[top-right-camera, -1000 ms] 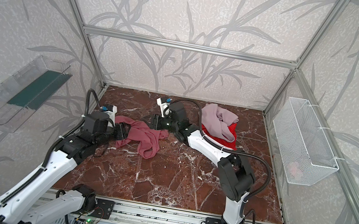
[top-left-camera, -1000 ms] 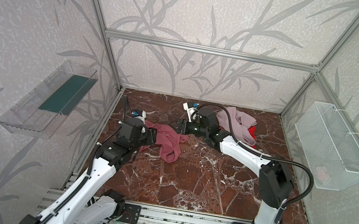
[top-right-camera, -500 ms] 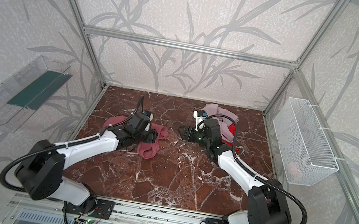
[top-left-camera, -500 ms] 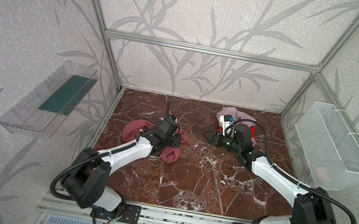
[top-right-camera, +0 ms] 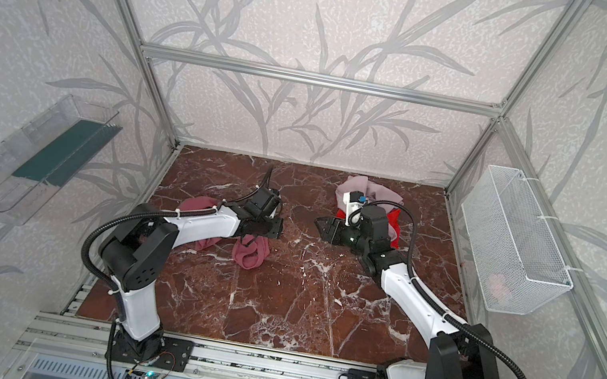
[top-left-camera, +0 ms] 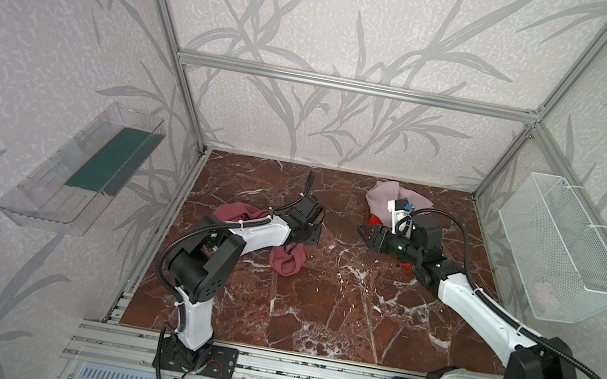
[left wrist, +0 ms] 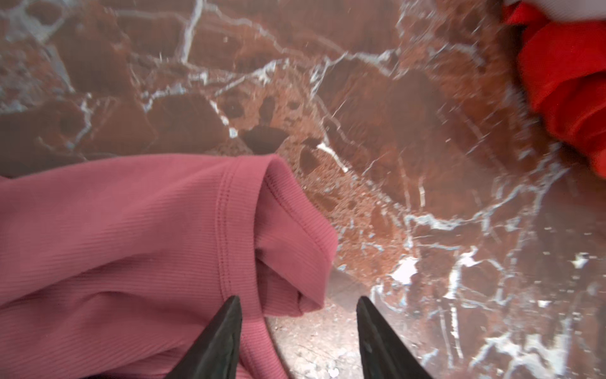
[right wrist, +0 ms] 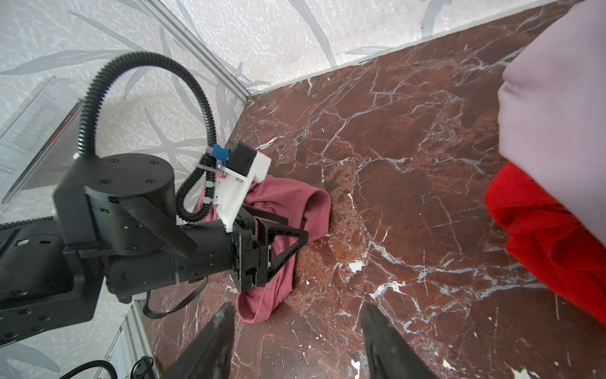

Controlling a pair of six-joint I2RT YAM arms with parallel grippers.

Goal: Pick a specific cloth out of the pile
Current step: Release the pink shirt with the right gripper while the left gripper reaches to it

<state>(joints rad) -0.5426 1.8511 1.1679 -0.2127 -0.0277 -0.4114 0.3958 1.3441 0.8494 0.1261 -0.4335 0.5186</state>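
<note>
I have the dusty rose ribbed cloth [top-left-camera: 285,262] lying crumpled on the red-brown marble table [top-left-camera: 314,310], well apart from the pile [top-left-camera: 387,197], on the pile's side toward my left arm; the pile itself is a pale lilac-pink cloth [top-right-camera: 367,189] heaped over a bright red cloth [top-right-camera: 394,220], and neither touches the rose one; so, as I judge it, the separating is done and the step in hand is the grip on the piece itself. My left claw [left wrist: 297,300] hangs low over the end of the cloth that faces the pile, jaws apart; one fingertip sits over the stitched hem, the other over bare table, and nothing is clamped. My right claw [right wrist: 296,308] floats just beside the pile, pointing away from it, jaws apart and empty. Next, I reckon, the left claw must shift a little farther from the pile so both fingers straddle the folded hem, then drop, close and lift; the knit looks soft and may bunch, so a shallow pinch could slip.
</note>
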